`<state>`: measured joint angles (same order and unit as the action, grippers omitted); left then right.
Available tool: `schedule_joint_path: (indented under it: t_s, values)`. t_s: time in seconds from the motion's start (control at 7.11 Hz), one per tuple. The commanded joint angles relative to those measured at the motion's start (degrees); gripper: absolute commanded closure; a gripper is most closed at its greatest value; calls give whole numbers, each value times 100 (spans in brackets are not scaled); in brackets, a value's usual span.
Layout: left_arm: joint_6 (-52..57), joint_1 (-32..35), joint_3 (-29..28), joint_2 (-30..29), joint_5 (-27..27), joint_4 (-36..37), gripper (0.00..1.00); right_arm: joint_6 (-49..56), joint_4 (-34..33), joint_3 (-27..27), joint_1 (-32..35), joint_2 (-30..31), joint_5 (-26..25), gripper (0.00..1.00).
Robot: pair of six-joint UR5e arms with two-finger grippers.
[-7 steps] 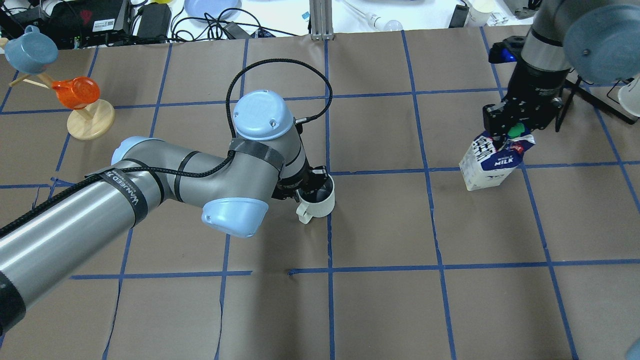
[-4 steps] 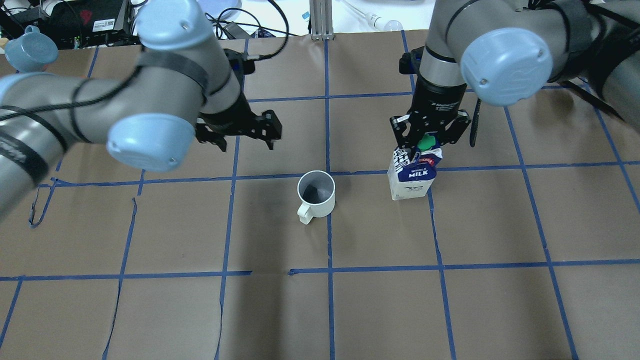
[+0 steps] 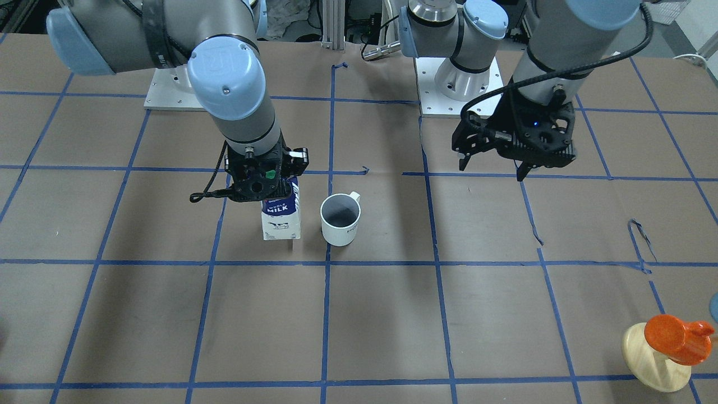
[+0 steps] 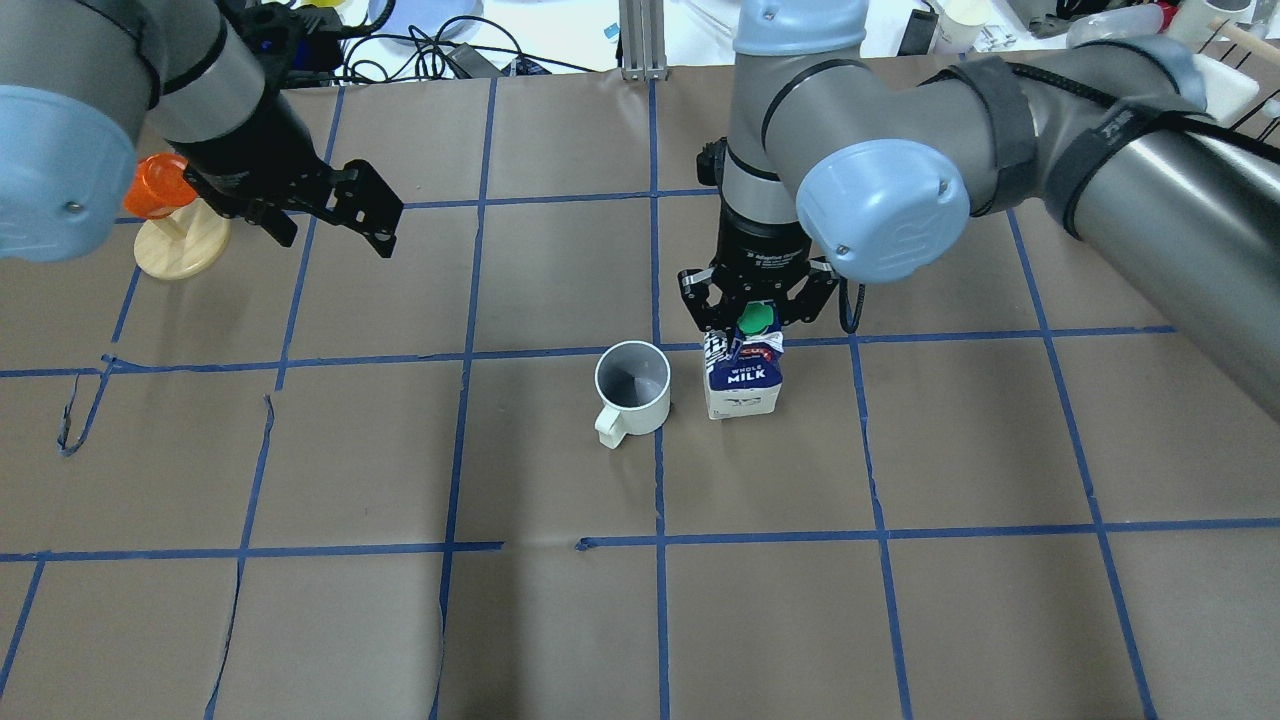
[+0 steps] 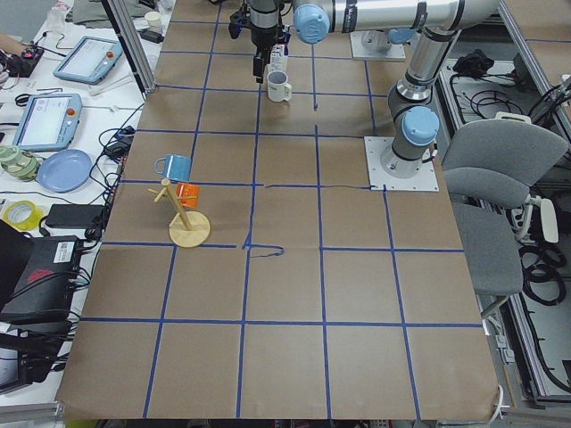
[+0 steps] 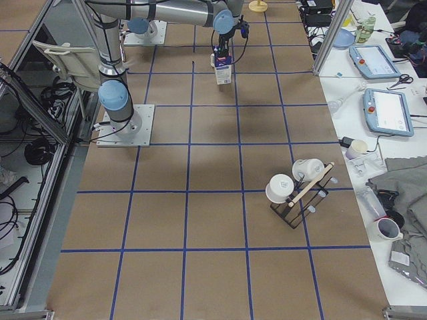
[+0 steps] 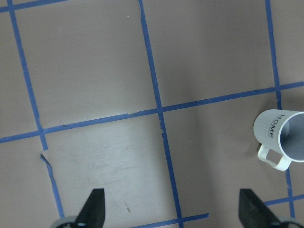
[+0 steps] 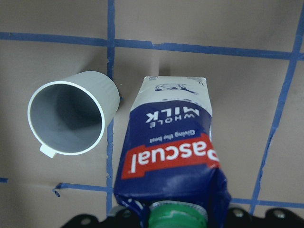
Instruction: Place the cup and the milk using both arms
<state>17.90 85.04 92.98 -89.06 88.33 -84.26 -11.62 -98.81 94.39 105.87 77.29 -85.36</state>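
The right gripper [image 4: 757, 318], clamped on the milk [image 4: 742, 388], now has it right beside the cup [image 4: 632, 388], with the left gripper [image 4: 335, 228] backed off wide open, so probably just the release is left.

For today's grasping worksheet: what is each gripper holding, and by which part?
The right gripper holds the milk by its gabled top. The left gripper is open and empty.

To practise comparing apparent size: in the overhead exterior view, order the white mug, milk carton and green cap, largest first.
1. White mug and milk carton: look about alike, so not ranked.
2. Green cap: clearly smallest.
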Motion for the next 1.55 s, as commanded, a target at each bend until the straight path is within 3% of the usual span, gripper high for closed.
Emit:
schedule_joint_path:
  t_s: [0.0,0.28,0.42,0.56,0.98,1.12,1.41]
  values:
    - [239,-206,-16,82,-17,6,0,-200,-392,236,39,-3,2,75]
    - [170,-190,11,99,-9,6,0,-192,-516,448,39,6,45,71]
    - [-213,-155,-51,91,8,14,0,-174,-507,431,39,-3,46,53]
    - [-939,-120,-199,-5,-9,-12,0,-157,-507,405,30,6,11,3]
    - [-1639,100,-359,-120,-44,-21,0,-95,-551,-173,-66,382,-260,0]
    - [-1702,170,-359,-155,-35,5,0,-43,-525,-428,-93,592,-836,0]
    - [-1720,188,-359,-164,-61,6,0,45,-499,-536,-145,892,-939,0]
